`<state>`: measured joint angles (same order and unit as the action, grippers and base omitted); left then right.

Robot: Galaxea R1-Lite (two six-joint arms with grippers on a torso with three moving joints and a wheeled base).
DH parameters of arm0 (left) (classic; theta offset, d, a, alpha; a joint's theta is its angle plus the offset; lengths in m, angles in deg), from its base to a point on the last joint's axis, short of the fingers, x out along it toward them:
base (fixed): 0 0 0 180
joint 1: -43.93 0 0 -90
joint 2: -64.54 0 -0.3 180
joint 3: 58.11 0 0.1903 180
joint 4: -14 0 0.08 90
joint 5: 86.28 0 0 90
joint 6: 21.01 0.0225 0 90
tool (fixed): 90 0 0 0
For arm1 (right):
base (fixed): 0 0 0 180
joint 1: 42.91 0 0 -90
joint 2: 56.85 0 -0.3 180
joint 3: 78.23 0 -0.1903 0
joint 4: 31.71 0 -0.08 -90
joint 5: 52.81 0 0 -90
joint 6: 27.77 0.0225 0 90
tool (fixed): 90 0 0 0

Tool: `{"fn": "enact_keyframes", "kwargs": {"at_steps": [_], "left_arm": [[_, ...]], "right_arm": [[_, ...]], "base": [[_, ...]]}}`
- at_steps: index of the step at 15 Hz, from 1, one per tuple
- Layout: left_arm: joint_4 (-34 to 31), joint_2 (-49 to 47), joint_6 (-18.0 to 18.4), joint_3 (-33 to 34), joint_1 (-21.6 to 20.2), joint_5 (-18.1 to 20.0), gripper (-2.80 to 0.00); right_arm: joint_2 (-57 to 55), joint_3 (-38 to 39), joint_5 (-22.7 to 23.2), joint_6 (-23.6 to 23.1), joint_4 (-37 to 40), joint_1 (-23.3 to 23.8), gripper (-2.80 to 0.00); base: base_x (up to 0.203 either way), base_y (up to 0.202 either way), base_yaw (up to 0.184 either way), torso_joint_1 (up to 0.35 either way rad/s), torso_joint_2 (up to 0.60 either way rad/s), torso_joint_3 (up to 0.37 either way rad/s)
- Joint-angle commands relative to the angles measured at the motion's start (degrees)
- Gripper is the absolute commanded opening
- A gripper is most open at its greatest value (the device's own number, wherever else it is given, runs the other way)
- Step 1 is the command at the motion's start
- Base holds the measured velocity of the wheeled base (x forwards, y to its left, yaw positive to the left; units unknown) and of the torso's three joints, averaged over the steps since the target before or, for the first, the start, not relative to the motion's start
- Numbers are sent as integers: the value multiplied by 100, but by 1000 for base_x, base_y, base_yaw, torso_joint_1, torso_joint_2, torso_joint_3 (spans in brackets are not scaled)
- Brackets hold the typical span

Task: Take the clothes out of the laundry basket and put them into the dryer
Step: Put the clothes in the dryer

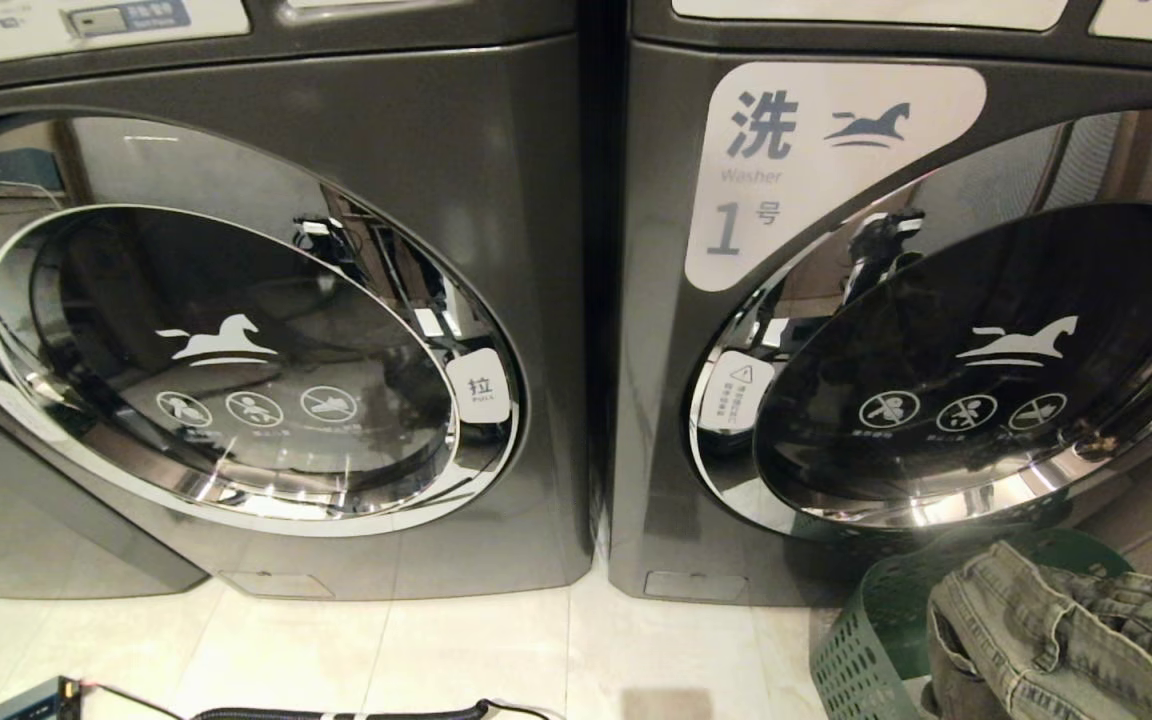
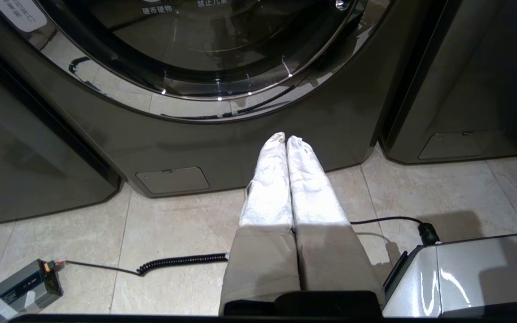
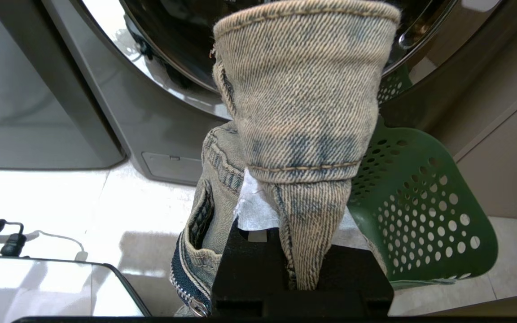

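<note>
right gripper [image 3: 301,211]: pinching the faded denim garment [image 3: 303,98], cloth draped over its fingers
left gripper [image 2: 286,140]: pressed together, empty, low before the left machine [image 1: 266,300]
basket [image 1: 866,640]: green; beside the washer [image 1: 896,300], jeans piled in it
doors: both closed

Faded blue denim jeans [image 3: 303,89], perforated green laundry basket [image 3: 420,197], dark grey machines [image 1: 496,150], beige floor tiles [image 2: 173,229].

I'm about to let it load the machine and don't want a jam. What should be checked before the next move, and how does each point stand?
1. Right gripper clamped on the denim garment: ok.
2. Left gripper shut and empty: ok.
3. Left machine's door open: not ok, closed.
4. Right machine's door open: not ok, closed.
5. Garment clear of the green basket: cannot tell.
6. Right machine is a dryer: not ok, its label reads Washer.
</note>
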<state>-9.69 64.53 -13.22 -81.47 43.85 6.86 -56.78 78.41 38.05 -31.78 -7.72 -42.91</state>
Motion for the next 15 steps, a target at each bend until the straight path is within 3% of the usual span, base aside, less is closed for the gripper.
{"fn": "enact_keyframes", "kwargs": {"at_steps": [1, 15], "left_arm": [[-4, 10, 11, 0, -1, 2, -280], [-12, 10, 11, 0, -1, 2, -280]], "right_arm": [[1, 0, 3, -3, -1, 0, -280], [-5, 0, 20, -38, -1, 0, -280]], "base": [[0, 0, 0, 5, 2, 242], [0, 0, 0, 1, 3, 201]]}}
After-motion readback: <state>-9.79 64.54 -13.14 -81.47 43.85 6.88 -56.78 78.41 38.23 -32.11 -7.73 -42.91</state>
